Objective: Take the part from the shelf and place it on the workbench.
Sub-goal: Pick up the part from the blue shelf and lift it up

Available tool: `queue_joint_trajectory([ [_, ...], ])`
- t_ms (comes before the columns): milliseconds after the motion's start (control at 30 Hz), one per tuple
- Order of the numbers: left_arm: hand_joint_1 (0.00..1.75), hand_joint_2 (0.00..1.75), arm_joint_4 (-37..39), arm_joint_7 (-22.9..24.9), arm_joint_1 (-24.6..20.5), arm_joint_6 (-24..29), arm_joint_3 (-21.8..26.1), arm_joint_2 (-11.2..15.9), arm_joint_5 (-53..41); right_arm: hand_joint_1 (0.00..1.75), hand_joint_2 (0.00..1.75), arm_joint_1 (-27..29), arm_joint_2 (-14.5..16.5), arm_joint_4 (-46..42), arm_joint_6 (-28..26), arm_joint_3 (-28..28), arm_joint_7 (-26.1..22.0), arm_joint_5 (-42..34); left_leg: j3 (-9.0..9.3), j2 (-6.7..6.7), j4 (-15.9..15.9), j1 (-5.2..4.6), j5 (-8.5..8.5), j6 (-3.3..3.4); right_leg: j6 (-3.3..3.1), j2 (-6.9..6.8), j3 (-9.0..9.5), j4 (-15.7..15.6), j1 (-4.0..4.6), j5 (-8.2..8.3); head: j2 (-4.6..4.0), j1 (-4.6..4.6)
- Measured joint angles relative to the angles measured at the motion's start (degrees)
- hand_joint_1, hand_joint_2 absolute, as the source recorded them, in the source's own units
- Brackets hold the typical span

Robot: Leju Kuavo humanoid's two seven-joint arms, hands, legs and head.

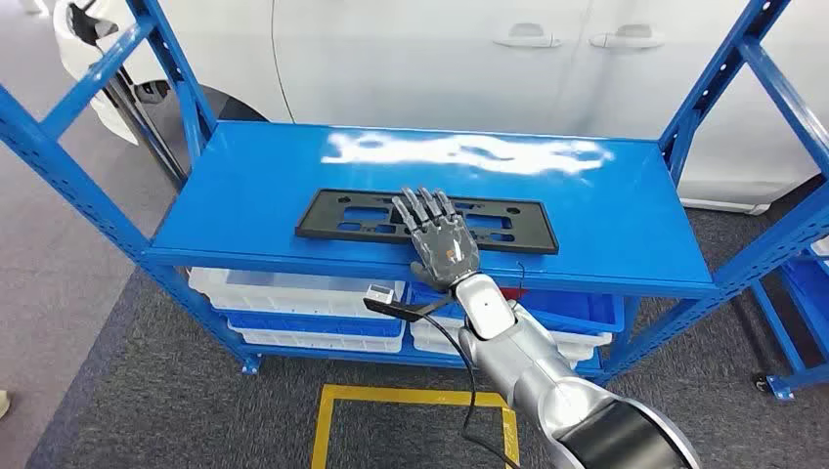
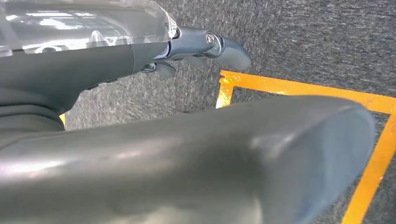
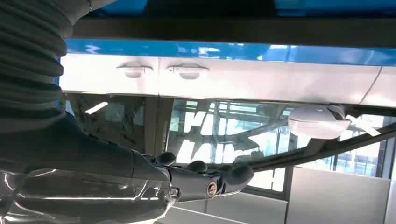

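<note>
A flat black rectangular part (image 1: 337,217) with cut-outs lies lengthwise on the blue shelf top (image 1: 616,220), near its front edge. My right hand (image 1: 440,239) is spread, palm down, over the middle of the part, fingers pointing to the back. In the right wrist view the hand (image 3: 205,179) holds nothing and stands a little above the dark part (image 3: 233,30). My left hand (image 2: 205,49) hangs low over the grey carpet, thumb out, with nothing in it.
Blue uprights stand at both shelf ends (image 1: 88,166). White and blue bins (image 1: 293,293) fill the lower shelf. A white car (image 1: 440,59) stands close behind. A yellow floor outline (image 1: 391,396) lies before the shelf. Another blue rack (image 1: 802,283) is at right.
</note>
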Motion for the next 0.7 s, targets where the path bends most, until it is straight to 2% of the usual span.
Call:
queue_joint_trajectory([
  [67,0.00,0.00,0.0,0.0,0.0,0.0,0.0,0.0,0.0,0.00,1.75,0.0,0.0,-0.1,0.0,0.0,-0.1,0.0,0.15,0.04,0.0,0.08,-0.24,-0.39,-0.40,0.04,0.25,-0.2,-0.10,-0.05,0.00,-0.01],
  [133,0.00,0.00,0.0,0.0,-0.1,0.0,0.0,0.0,0.0,0.00,1.75,-0.2,0.0,-0.3,0.0,0.1,-0.3,0.1,-0.49,0.11,1.9,0.19,-1.46,-0.98,-1.12,0.02,0.85,-0.6,-0.30,-0.25,0.00,-0.02],
  [167,0.00,0.00,0.0,-0.1,-0.1,0.0,0.0,0.0,0.0,0.00,1.75,-0.2,0.1,-0.4,0.0,0.2,-0.4,0.1,-1.73,0.13,4.5,0.25,-2.66,-1.18,-1.38,-0.04,1.16,-0.8,-0.37,-0.39,0.00,-0.02],
  [233,0.00,0.00,0.0,-0.1,0.0,0.0,0.0,0.0,0.0,0.00,1.75,-0.2,0.1,-0.4,0.0,0.4,-0.7,0.2,-5.89,0.14,12.2,0.34,-5.58,-1.52,-1.75,-0.10,1.61,-0.8,-0.24,-0.83,0.00,-0.02],
  [267,0.00,0.00,0.0,-0.1,0.1,0.0,0.0,0.0,0.0,0.00,1.75,-0.1,0.1,-0.3,0.0,0.5,-0.8,0.2,-7.86,0.15,15.3,0.38,-6.22,-1.62,-1.82,-0.09,1.85,-0.8,-0.17,-1.08,0.00,-0.02],
  [300,0.00,0.00,0.0,-0.1,0.2,0.0,0.0,0.0,0.0,0.00,1.75,0.1,0.1,-0.3,0.0,0.7,-0.9,0.2,-8.96,0.15,16.4,0.39,-5.67,-1.67,-1.81,-0.06,2.20,-0.8,-0.12,-1.37,0.00,-0.02],
  [333,0.00,0.00,0.0,-0.1,0.3,0.0,0.0,0.0,0.0,0.00,1.75,0.2,0.1,-0.3,0.0,0.9,-0.9,0.2,-8.98,0.15,15.3,0.40,-4.00,-1.64,-1.75,-0.03,2.62,-0.8,-0.11,-1.68,0.00,-0.02],
  [400,0.00,0.00,0.0,-0.1,0.3,0.0,0.0,0.0,0.0,0.00,1.75,0.2,0.1,-0.3,0.0,1.4,-0.9,0.3,-6.35,0.20,8.0,0.39,0.93,-1.35,-1.48,0.00,3.66,-0.7,-0.12,-2.41,0.00,-0.02],
  [433,0.00,0.00,0.0,-0.2,0.2,-0.1,0.0,0.1,0.0,0.00,1.75,0.0,0.1,-0.2,0.0,1.9,-0.8,0.3,-4.80,0.21,4.4,0.29,2.43,-1.10,-1.25,0.04,3.98,-0.7,-0.01,-2.75,0.00,-0.02],
  [467,0.00,0.00,0.0,-0.2,0.2,-0.1,0.0,0.1,0.0,0.00,1.75,-0.1,0.0,-0.1,0.0,2.4,-0.7,0.3,-3.71,0.21,1.9,0.19,3.19,-0.78,-0.97,0.08,4.15,-0.7,0.09,-2.99,0.00,-0.02],
  [500,0.00,0.00,0.0,-0.2,0.1,-0.1,0.0,0.1,0.0,0.00,1.75,-0.2,0.0,0.0,0.0,3.0,-0.5,0.3,-3.19,0.19,0.7,0.07,3.11,-0.43,-0.66,0.12,4.18,-0.7,0.18,-3.16,0.00,-0.02],
  [600,0.00,0.00,0.0,-0.3,0.1,-0.2,0.0,0.1,0.1,0.00,1.75,-0.6,-0.4,0.5,0.0,5.0,0.2,0.3,-2.83,0.08,0.2,0.15,2.66,0.56,0.31,0.12,4.17,-0.4,0.20,-3.76,0.00,-0.01],
  [667,0.00,0.00,0.0,-0.3,0.0,-0.4,0.0,0.1,0.2,0.00,1.75,-1.1,-0.8,1.0,0.1,6.9,0.7,0.3,-2.37,0.10,-0.2,0.37,2.53,1.22,0.88,0.06,2.41,3.3,0.11,-5.60,0.00,-0.01],
  [700,0.00,0.00,0.0,-0.3,-0.1,-0.4,0.0,0.1,0.3,0.00,1.75,-1.3,-1.2,1.2,0.1,7.8,0.9,0.3,-2.22,0.11,-0.2,0.34,2.41,1.43,1.04,0.03,0.42,7.0,0.02,-7.09,0.00,0.00],
])
